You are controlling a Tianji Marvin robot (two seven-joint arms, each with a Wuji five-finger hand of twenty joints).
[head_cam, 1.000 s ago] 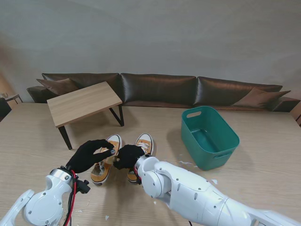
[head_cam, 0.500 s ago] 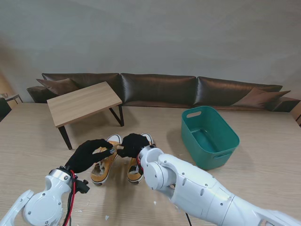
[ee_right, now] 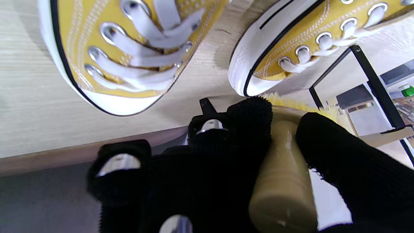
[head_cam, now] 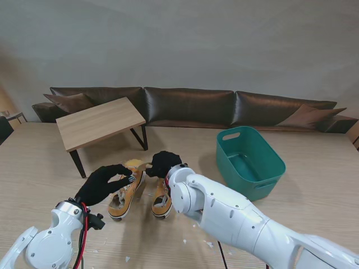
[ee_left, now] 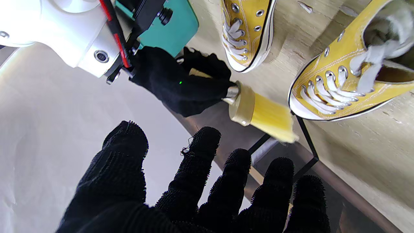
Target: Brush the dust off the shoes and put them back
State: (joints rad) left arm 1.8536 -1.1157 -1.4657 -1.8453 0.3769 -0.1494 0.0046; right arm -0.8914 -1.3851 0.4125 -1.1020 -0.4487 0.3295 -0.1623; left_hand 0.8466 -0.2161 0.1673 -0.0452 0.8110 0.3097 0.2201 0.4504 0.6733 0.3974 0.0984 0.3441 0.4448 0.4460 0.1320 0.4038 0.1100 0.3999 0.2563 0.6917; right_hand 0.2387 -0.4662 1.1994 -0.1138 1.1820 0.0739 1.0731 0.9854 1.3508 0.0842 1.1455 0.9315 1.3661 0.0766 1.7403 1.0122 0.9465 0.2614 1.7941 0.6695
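Two yellow canvas shoes with white laces stand side by side on the wooden top, toes pointing away from me: the left shoe (head_cam: 125, 197) (ee_left: 343, 87) (ee_right: 307, 42) and the right shoe (head_cam: 162, 203) (ee_left: 245, 29) (ee_right: 129, 55). My right hand (head_cam: 164, 163) (ee_left: 181, 84) is shut on a brush (head_cam: 136, 165) (ee_left: 262, 113) (ee_right: 281, 181) with a pale handle and yellow bristles. The bristles are at the left shoe's toe. My left hand (head_cam: 104, 184) (ee_left: 200, 184) hovers over the left shoe's outer side, fingers apart and holding nothing.
A small wooden table with black legs (head_cam: 100, 121) stands beyond the shoes on the left. A teal bin (head_cam: 249, 162) sits to the right. A dark sofa (head_cam: 190, 105) runs along the back. Small white scraps (head_cam: 210, 244) lie near my right arm.
My right hand has carried the brush away from me, from over the shoes' laces to their toes, and the bristles now show at the left shoe's toe. The left hand has hardly moved.
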